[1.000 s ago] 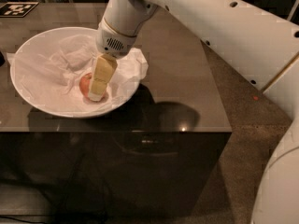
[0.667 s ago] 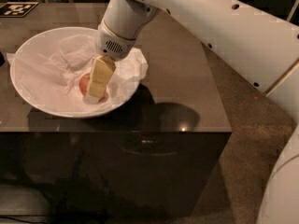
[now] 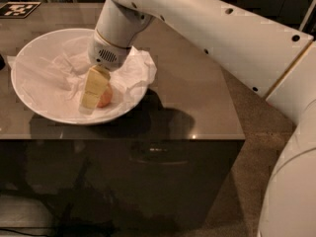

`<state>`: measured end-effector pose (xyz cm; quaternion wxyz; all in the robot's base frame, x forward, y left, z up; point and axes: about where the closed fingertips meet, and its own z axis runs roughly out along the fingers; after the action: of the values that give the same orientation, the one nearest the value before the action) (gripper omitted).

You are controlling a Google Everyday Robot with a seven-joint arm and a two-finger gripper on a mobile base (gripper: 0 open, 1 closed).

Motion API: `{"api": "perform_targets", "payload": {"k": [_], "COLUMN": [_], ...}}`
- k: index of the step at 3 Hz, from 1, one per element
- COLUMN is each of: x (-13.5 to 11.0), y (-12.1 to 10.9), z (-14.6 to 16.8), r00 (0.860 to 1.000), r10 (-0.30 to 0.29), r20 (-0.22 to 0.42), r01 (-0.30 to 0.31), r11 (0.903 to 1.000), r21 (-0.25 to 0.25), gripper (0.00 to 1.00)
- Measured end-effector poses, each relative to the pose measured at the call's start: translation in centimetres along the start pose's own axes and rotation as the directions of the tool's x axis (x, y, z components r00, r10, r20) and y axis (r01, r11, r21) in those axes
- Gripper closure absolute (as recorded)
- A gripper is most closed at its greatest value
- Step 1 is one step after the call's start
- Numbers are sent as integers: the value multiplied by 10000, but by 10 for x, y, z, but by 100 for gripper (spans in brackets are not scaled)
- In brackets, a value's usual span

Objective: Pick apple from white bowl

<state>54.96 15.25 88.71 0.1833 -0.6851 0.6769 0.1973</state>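
The white bowl (image 3: 29,90) stands on the dark table top at the left, lined with crumpled white paper (image 3: 133,73). The apple (image 3: 105,97), red-orange, lies in the bowl's front right part. My gripper (image 3: 93,97) reaches down into the bowl from the white arm above. Its yellowish end is right at the apple and covers the apple's left side, so only the right side of the apple shows.
The table top (image 3: 187,88) ends at a front edge just below the bowl and a right edge near the carpeted floor (image 3: 252,147). A black-and-white marker tag (image 3: 17,9) lies at the back left. The white arm (image 3: 212,28) spans the upper right.
The gripper has shifted left and a little lower in the bowl. The apple showed to the left of its yellowish end before; now it shows to the right. The bowl has not moved.
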Motion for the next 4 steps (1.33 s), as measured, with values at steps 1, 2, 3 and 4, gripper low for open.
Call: {"api": "perform_targets", "payload": {"k": [1, 2, 3, 4], "x": [1, 7, 17, 26], "y": [-2, -11, -21, -30], "z": [3, 8, 13, 13], "r00": [10000, 9995, 9994, 9991], "r10": [85, 325, 284, 272], "r20": [-36, -26, 187, 330], "r01": [-85, -325, -279, -263], "r11": [9999, 9994, 9993, 9993], "r21": [-63, -133, -263, -269], "gripper": [0, 0, 0, 0]}}
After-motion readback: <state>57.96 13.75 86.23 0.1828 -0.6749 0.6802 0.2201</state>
